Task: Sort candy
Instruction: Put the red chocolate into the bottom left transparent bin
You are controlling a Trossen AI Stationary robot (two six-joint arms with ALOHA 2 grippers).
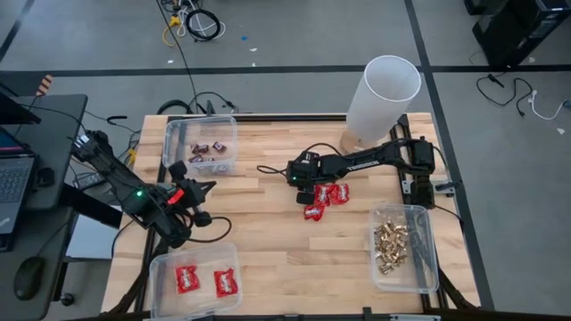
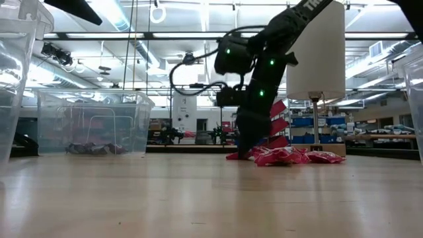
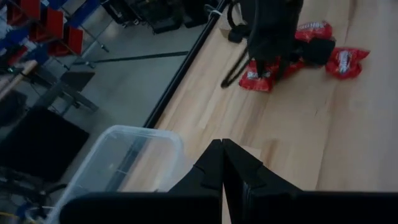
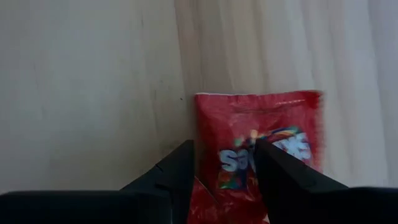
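Straddling one red packet flat on the surface, the right gripper had its jaws partly open, gripping nothing. Neighbouring red packets touched it, so closing risked catching two. The left gripper, jaws closed empty, waited well apart from that packet.

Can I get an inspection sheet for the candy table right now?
Surface: wooden table, flat.
Job's things: red candy packets loose mid-table; two more in near-left bin; dark bars in far-left bin; gold pieces in right bin.
Clutter: white cylinder at far edge.
Grippers: right gripper open, straddling a red packet; left gripper shut, holding nothing, at the left side.
Cables: cable on table behind right arm; more on floor.
Surroundings: laptop at left.
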